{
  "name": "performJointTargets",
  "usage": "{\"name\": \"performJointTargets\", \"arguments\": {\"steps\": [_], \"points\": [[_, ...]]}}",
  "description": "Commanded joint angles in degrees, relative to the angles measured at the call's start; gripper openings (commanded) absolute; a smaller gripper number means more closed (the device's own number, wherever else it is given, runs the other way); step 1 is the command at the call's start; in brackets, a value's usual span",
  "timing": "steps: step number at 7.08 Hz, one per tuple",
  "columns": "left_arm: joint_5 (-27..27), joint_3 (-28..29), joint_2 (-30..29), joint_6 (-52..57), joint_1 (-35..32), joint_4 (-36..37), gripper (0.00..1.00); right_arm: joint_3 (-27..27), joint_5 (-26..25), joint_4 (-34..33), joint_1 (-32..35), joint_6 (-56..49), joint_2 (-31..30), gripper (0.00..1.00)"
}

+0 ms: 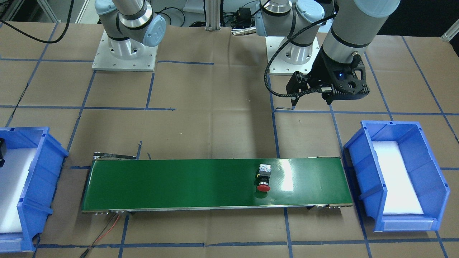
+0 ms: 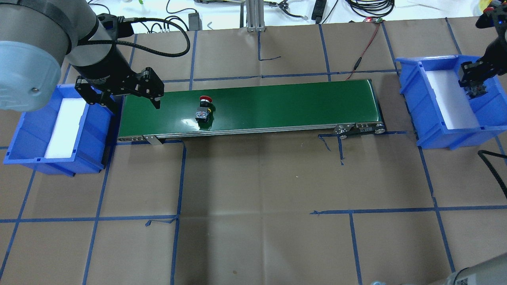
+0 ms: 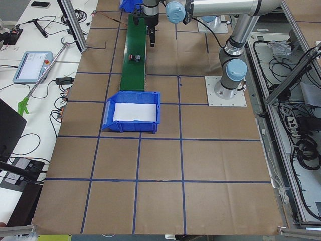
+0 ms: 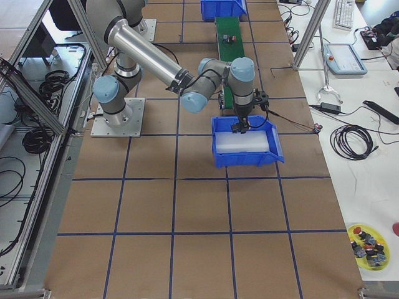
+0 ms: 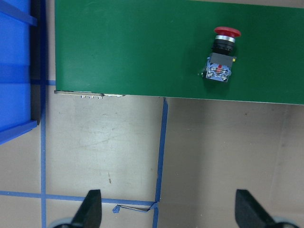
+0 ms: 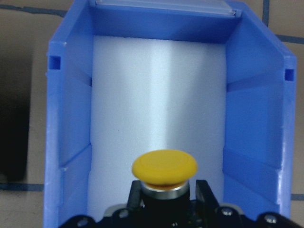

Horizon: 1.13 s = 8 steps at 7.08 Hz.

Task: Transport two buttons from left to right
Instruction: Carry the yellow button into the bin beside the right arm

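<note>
Here, left tool (image 5: 171, 210) wide, right tool (image 6: 167, 198) holding yellow button (image 6: 164, 167), red button (image 1: 264, 179) on belt (image 1: 179, 182).

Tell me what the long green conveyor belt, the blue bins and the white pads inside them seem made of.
The long green conveyor belt: likely smooth PVC or rubber, glossy; it throws a bright glare patch. The blue bins: rigid moulded plastic, judging by ribbed walls and slight sheen. The white pads: probably foam sheet, matte and soft-looking; cannot be sure.

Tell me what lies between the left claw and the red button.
Only bare green belt separates the left claw from the red button, seen in the overhead view.
</note>
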Motion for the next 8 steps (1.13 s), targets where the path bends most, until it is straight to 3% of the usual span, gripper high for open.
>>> {"name": "performJointTargets", "arguments": {"steps": [1,5,6,7,8], "points": [[0.0,0.0,0.0,0.0,0.0,0.0,1.0,3.81,1.67,-4.22,-1.76,-0.3,2.16,0.01],[0.0,0.0,0.0,0.0,0.0,0.0,1.0,3.29,2.21,-4.49,-1.85,-0.22,7.36,0.05],[0.0,0.0,0.0,0.0,0.0,0.0,1.0,3.29,2.21,-6.75,-1.85,-0.04,8.32,0.17],[0.0,0.0,0.0,0.0,0.0,0.0,1.0,3.29,2.21,-12.25,-1.77,-0.04,9.2,0.99],[0.0,0.0,-0.08,0.0,0.0,0.0,1.0,3.29,1.43,-10.66,-1.68,-0.3,9.04,1.0]]}}
